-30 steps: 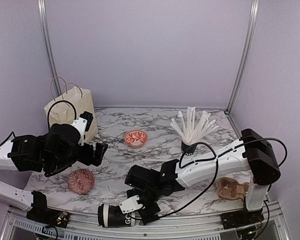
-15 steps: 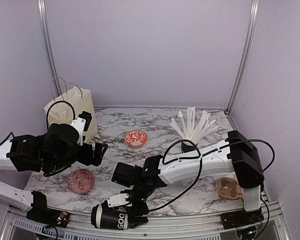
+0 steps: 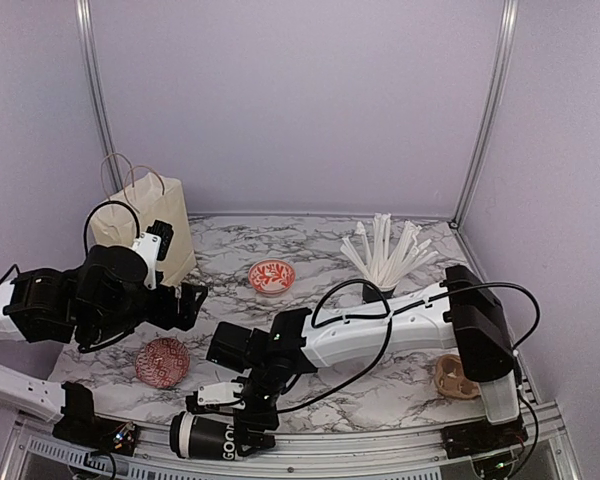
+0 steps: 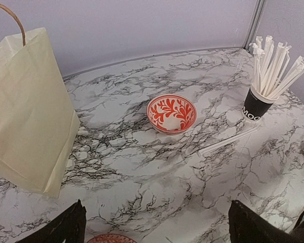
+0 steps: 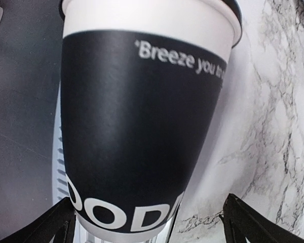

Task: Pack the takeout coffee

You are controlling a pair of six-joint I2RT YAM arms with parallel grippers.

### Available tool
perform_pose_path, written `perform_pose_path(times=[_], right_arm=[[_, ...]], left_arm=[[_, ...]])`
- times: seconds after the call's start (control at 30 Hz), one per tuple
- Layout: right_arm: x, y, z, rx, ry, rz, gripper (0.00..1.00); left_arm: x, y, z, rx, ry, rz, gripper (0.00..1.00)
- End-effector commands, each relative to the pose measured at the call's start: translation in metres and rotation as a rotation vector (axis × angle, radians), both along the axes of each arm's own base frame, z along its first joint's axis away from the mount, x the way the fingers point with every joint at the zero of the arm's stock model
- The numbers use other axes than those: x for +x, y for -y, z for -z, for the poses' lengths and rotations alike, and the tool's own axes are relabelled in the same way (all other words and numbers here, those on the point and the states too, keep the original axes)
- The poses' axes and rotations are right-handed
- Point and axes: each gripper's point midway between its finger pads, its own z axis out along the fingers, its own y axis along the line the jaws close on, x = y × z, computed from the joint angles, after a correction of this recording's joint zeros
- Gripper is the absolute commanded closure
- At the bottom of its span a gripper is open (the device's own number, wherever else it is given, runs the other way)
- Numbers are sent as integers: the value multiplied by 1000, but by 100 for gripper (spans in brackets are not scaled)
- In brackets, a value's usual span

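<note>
Right wrist view, takeout coffee [image 5: 137, 131] lying on its side, straddled by the wide-open right pincer [image 5: 149, 220]

This is a robotics lab test cell, dressed as a café counter. Aluminium frame posts [image 3: 92, 100] rise at 11 and 1 o'clock against bare lilac panel walls [image 3: 300, 100]. Two cabled robot arms [image 3: 400, 328] stand on a metal rail [image 3: 380, 462] at 6 o'clock. The marble-print tabletop [image 3: 310, 245] carries staged props:
- paper bag [image 3: 168, 215] at 10 o'clock
- cup of wrapped straws [image 3: 384, 258] at 2
- red patterned bowl [image 3: 271, 277] at 12
- second bowl [image 3: 162, 362] at 8
- cardboard cup carrier [image 3: 452, 378] at 4
- takeout coffee cup [image 3: 205, 437] at 6
</note>
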Motion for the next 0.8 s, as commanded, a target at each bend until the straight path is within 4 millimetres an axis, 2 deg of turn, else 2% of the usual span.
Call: perform_pose_path(times=[0.0,0.07,0.13,0.27,0.47,0.6,0.77], right_arm=[[-6,3,-17,1,-12,-6,1],[-6,-2,-32,52,3,15,1],[-6,-8,-34,59,35,32,1],[-4,-21,-16,3,80,41,1],[-10,-18,26,-65,104,6,1],[-5,-19,34,-71,135,17,1],[1,-25,24,-7,174,16,18]], left_arm=[[-2,-11,-5,-12,1,-19,1],[-1,-12,-6,-3,3,-21,1],[-1,-12,-6,3,7,-22,1],[0,-12,-8,5,13,-30,1],[-2,-17,-8,-25,9,-34,1],[-2,-21,-9,-27,16,-40,1],[-4,-19,-7,-27,8,-22,1]])
